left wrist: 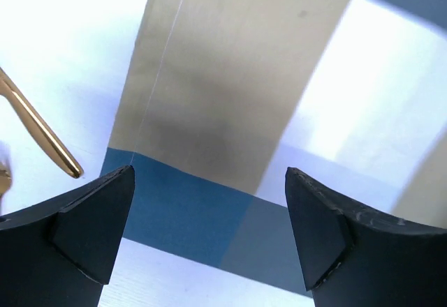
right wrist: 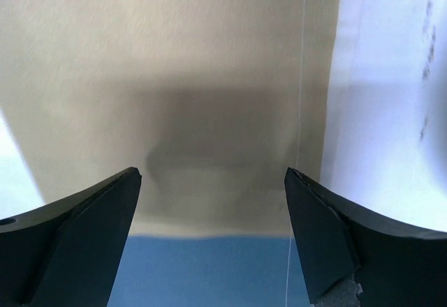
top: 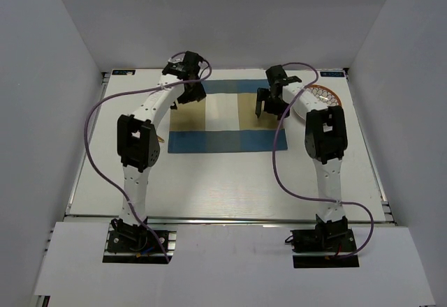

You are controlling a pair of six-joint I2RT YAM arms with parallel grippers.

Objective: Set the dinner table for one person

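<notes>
The dinner table point(top: 223, 181) is a white top with faint wood grain. A blue-and-beige striped placemat point(top: 223, 141) lies flat at its middle back. My left gripper point(top: 191, 98) is open and empty above the mat's left beige band point(left wrist: 216, 98), close to the mat's left edge. My right gripper point(top: 268, 106) is open and empty above the mat's right beige band point(right wrist: 195, 77), casting a shadow on it. A white plate with a patterned rim point(top: 324, 98) sits right of the mat, partly hidden by the right arm.
A gold cutlery handle point(left wrist: 42, 132) lies on the table just left of the mat. Grey walls close in the table on the left, right and back. Purple cables loop from both arms.
</notes>
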